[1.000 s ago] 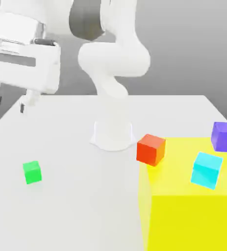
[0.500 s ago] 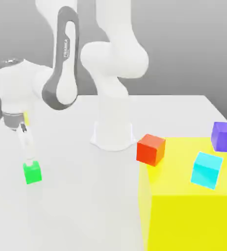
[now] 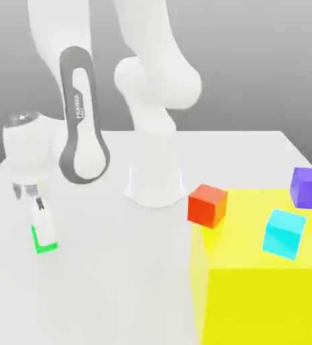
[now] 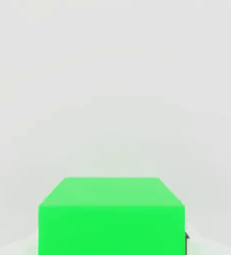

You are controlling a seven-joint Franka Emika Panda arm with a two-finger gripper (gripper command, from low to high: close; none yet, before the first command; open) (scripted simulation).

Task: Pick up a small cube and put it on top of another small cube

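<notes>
Yellow block (image 3: 266,303), off to the exterior view's right of my gripper (image 3: 45,237). Its top carries three cubes: purple (image 3: 310,189), cyan (image 3: 284,234), red (image 3: 207,206). I have the gripper closed on the green cube (image 4: 111,229), which is between the fingers, down at the table (image 3: 128,283).

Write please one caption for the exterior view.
Robot gripper at the green cube; red, cyan and purple cubes rest on a yellow block.
</notes>
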